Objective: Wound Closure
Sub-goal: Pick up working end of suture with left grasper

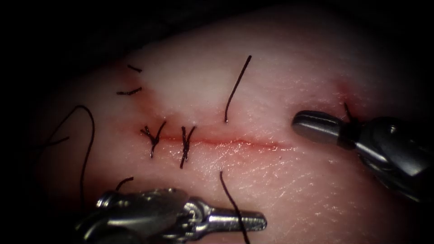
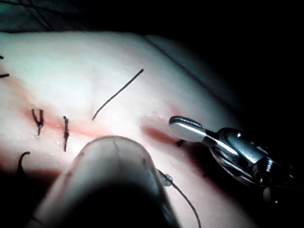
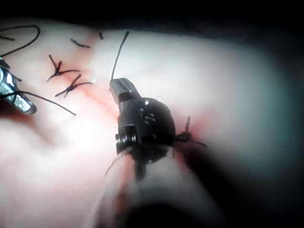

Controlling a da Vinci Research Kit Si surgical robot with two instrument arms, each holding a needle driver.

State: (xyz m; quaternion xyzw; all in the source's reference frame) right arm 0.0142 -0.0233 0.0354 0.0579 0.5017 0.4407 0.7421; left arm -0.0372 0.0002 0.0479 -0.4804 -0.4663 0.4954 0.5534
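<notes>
Endoscope view: both metal end effectors (image 1: 260, 221) (image 1: 298, 123) shut, empty, over glistening tissue (image 1: 316, 190).

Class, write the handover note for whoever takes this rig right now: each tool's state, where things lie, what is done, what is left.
Left end effector: shut, holding nothing, under the thread below the cut.
Right end effector: shut, holding nothing, at the cut's right end.
Needle: I can't locate it.
Done: two knotted stitches at the cut's left.
In progress: thread passes through the tissue, its free end above the cut.
Left: middle and right stretch unstitched.
</notes>
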